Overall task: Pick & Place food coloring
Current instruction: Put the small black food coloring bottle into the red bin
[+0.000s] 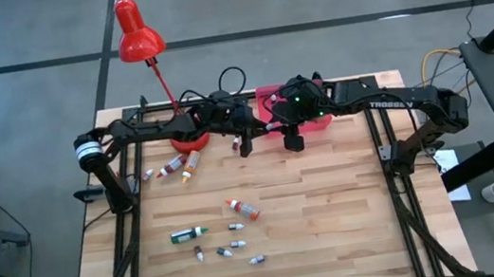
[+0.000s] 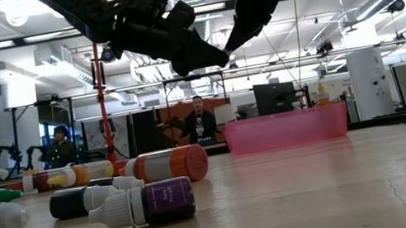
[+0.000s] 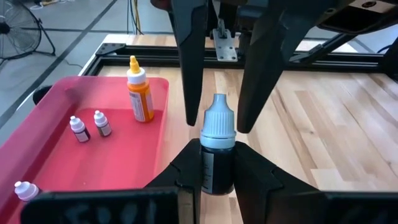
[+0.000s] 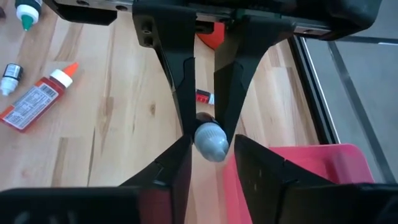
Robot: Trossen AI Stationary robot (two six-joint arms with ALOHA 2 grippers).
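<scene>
Bottle (image 3: 217, 152) clamped in the left gripper.

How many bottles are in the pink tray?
4 show in the pink tray: a tall orange bottle, two tiny bottles standing together near it, and another tiny bottle partly hidden by the left gripper. More may be hidden.

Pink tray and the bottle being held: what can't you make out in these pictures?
- High view: the arms cover most of the pink tray, hiding its contents.
- Low view: the tray's wall hides all but the orange bottle's top.
- Left wrist view: the picture edge cuts off the tray's near end, and the left gripper hides part of one small bottle.
- Left wrist view: the left gripper covers the held bottle's label.
</scene>
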